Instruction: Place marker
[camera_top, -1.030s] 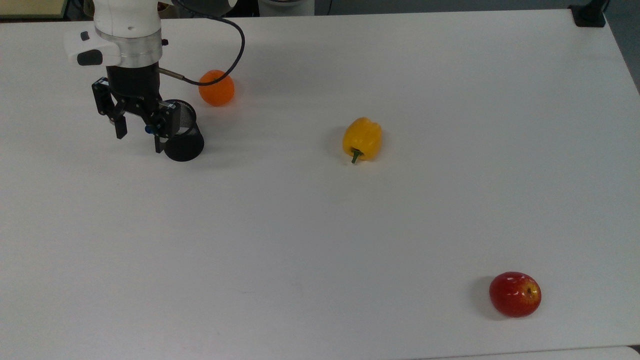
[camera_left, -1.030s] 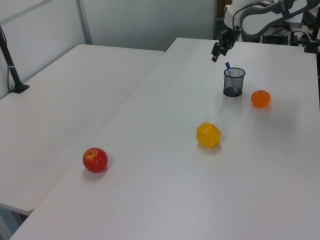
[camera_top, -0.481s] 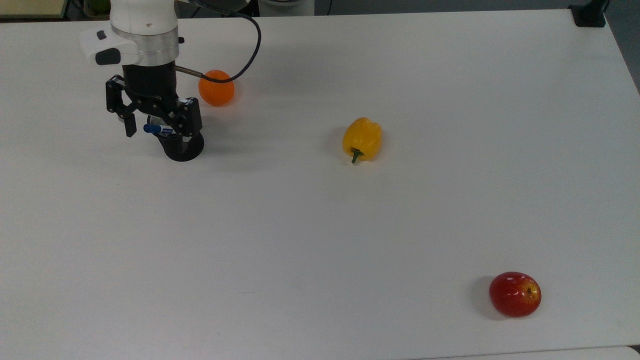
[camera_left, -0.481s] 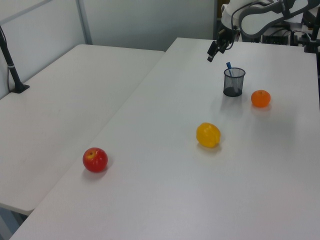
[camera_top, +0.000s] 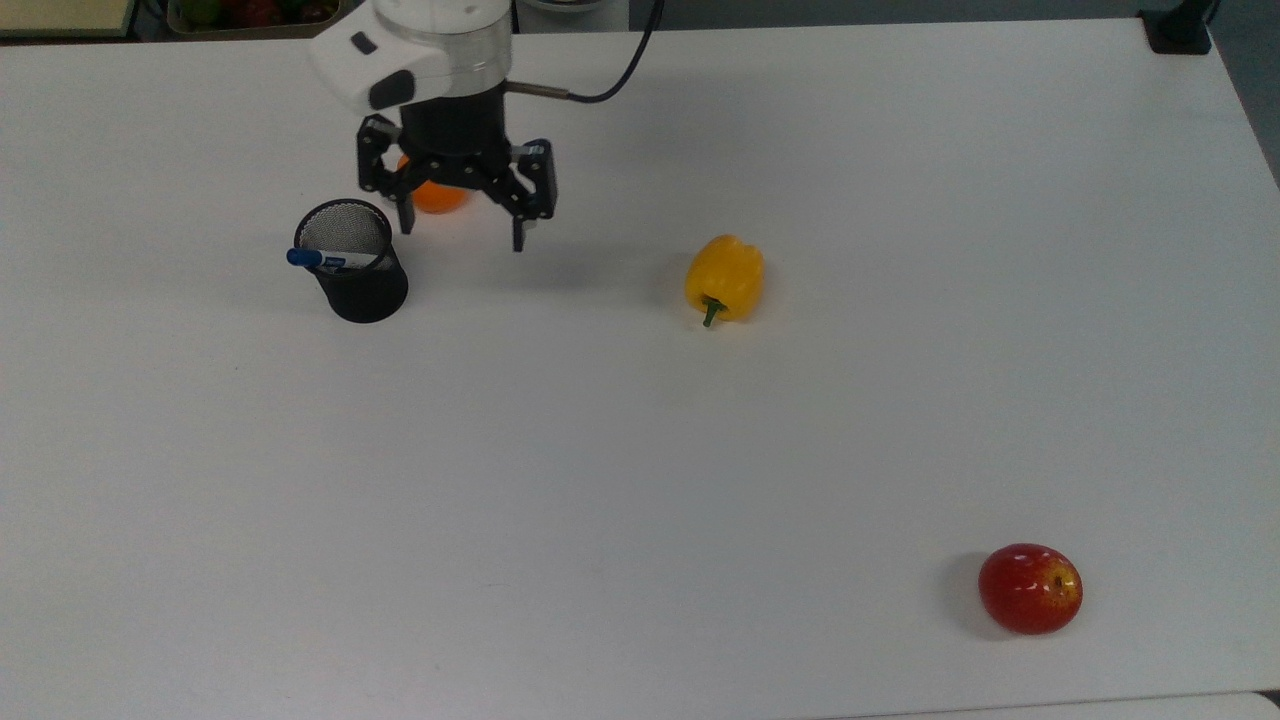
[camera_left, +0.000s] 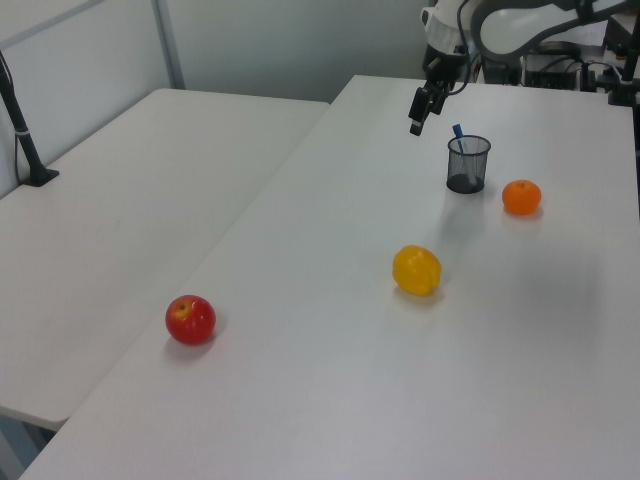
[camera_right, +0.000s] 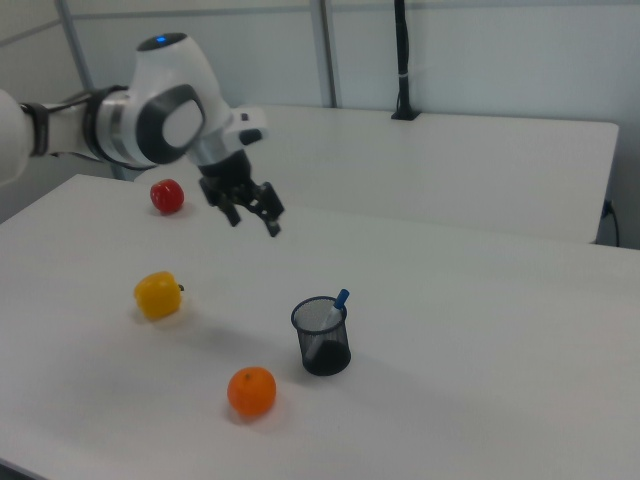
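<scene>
Going left to right in the top view: first up is the black mesh cup (camera_top: 352, 262) standing on the white bench (camera_top: 640, 450), and the marker (camera_top: 330, 260) is sitting inside it, leaning so its blue cap pokes out over the rim on the top view's left. In the right view you can see the marker (camera_right: 335, 305) tilted against the cup's (camera_right: 322, 337) far rim with the blue end sticking up above it.

Just to the right of the cup in the top view hangs the pincer (camera_top: 462, 225), spread wide with nothing between its fingers, up off the bench. It's clear of the cup, not touching it. Right behind it is the orange (camera_top: 437, 197), mostly covered by the pincer's black frame. In the left view the pincer (camera_left: 418, 112) hangs in the air to the left view's left of the cup (camera_left: 467, 163), and the orange (camera_left: 521, 197) sits near the cup on the other side.

Further right, around the middle of the bench, there's a yellow bell pepper (camera_top: 724, 278) lying on its side with the green stem pointing toward the camera's lower edge. Way off in the top view's lower right is a red apple (camera_top: 1030, 588), well apart from everything else.
</scene>
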